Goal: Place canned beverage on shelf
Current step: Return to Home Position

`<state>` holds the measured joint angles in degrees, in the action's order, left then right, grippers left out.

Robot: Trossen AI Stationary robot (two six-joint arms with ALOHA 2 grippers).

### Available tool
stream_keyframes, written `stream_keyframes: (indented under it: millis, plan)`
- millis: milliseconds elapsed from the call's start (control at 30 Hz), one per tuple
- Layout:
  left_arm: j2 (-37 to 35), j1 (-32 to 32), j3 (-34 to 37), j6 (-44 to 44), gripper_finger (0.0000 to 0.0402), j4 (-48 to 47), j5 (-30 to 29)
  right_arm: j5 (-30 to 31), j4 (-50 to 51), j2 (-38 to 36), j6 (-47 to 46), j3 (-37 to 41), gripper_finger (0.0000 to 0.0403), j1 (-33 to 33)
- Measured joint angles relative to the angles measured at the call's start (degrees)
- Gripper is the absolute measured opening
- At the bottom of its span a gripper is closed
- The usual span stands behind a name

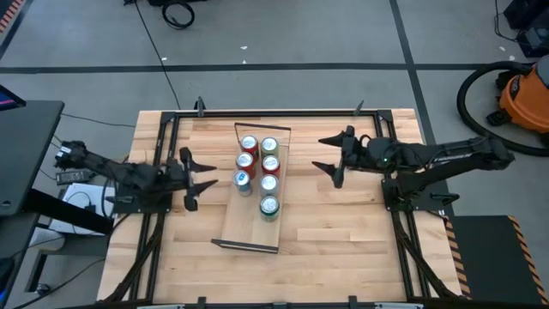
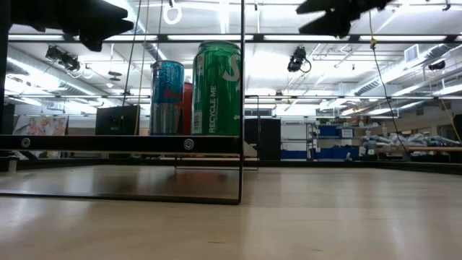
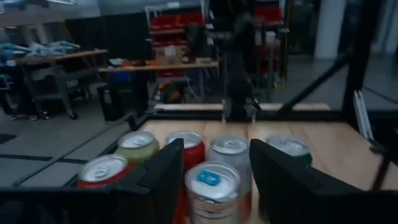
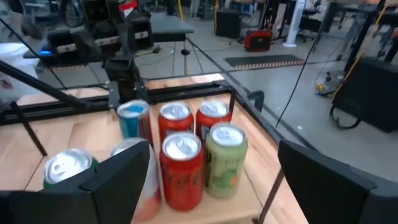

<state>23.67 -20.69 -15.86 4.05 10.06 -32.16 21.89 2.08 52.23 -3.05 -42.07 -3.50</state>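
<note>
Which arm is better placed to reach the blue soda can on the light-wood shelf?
Left: the left gripper faces the blue soda can directly; the right gripper is behind the other can row.

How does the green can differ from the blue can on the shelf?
Colour: the green can is green with white print; the blue can is blue and silver. Place: the green can ends the longer row, nearest the bare end of the shelf; the blue can ends the shorter row beside it. Both stand upright on it; the left gripper and right gripper hang open at either side.
</note>
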Motion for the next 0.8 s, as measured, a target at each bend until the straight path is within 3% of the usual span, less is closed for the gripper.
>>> stream_keyframes:
  millis: [167, 367, 800]
  plan:
    - [-6.3, 3.3, 1.3, 0.0, 0.0193, -0.4, 0.2, -5.3, -1.1, -5.8, -1.4, 6.0, 0.0363, 5.4]
    - [-10.1, 7.0, 1.3, -0.2, 0.0193, -0.5, 0.1, -10.3, -9.8, -12.0, -1.7, 13.2, 0.035, 12.0]
    - [-10.1, 8.5, 1.3, -9.2, 0.0193, -9.3, 1.9, -14.7, -25.2, -13.7, -7.2, 26.3, 0.0347, 18.9]
